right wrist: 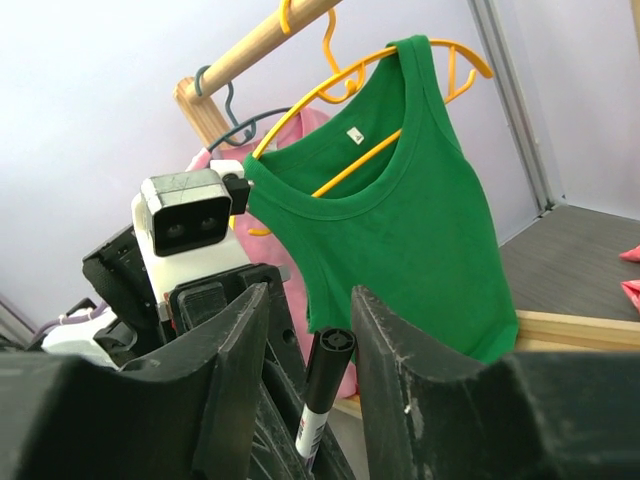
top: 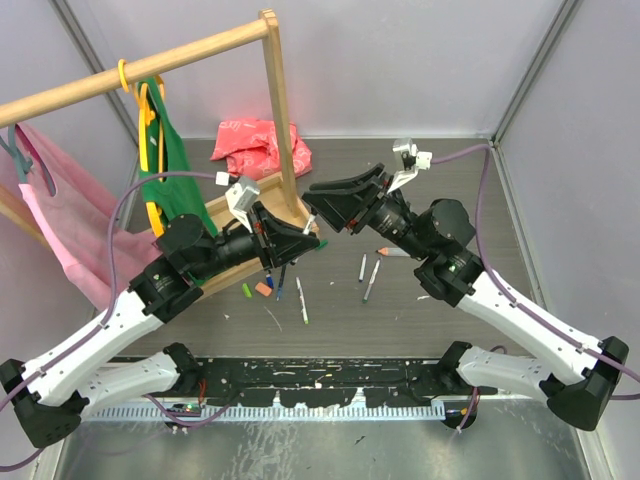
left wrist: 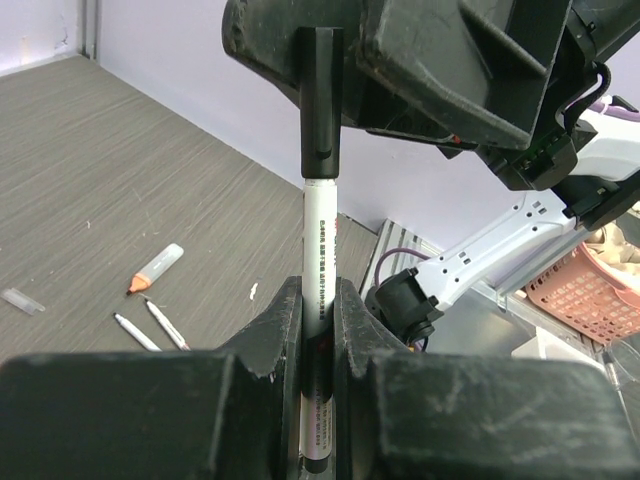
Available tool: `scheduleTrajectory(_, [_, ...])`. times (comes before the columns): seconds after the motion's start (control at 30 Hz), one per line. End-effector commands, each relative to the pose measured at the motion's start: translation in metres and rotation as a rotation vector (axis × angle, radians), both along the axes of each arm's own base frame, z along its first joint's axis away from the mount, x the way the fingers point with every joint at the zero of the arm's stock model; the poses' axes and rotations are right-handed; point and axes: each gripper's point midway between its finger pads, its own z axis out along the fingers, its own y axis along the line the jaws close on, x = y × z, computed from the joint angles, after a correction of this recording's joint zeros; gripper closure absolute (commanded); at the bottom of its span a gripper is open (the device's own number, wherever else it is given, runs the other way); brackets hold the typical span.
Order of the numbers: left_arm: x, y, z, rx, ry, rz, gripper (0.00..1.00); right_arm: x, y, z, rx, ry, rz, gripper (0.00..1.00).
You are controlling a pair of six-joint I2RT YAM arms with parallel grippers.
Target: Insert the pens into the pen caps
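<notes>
The left arm clamps its jaws on a thin white-barrelled marker pen; the right arm has jaws slightly parted around its black plastic cap.

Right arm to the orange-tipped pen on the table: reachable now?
Probably yes: the orange-tipped pen lies bare beside it. First the right end effector must clear the capped pen in the left end effector.

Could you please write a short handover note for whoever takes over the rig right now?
Left tool: shut on an upright white pen.
Right tool: open, straddling the black cap on that pen's top end.
Table: loose pens; a green cap and an orange cap lie beside them.
Done: this pen looks capped.
Left: set it down, then cap the others.
</notes>
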Motion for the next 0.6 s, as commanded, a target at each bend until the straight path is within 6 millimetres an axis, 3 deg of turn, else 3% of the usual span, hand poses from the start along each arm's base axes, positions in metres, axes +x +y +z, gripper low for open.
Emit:
scheduleTrajectory(0.0, [-0.006, 0.005, 0.040, -0.091, -0.089, -0.011, 1.00, -0.016, -0.003, 0.032, 0.065, -0.068, 0.056, 0.58])
scheduleTrajectory(0.13, [-0.006, 0.005, 0.040, -0.092, -0.087, -0.011, 1.00, -0.017, -0.003, 0.031, 0.069, -0.067, 0.065, 0.63])
scheduleTrajectory(0.33, [-0.003, 0.005, 0.039, -0.092, -0.076, 0.005, 1.00, -0.019, -0.001, 0.030, 0.070, -0.063, 0.081, 0.81])
scheduleTrajectory(0.47, [-0.002, 0.008, 0.050, -0.114, -0.084, 0.024, 1.00, -0.016, -0.002, 0.024, 0.071, -0.053, 0.068, 0.95])
scheduleTrajectory(0.57, [-0.001, 0.009, 0.062, -0.126, -0.103, 0.033, 1.00, -0.017, 0.001, 0.021, 0.063, -0.050, 0.082, 1.00])
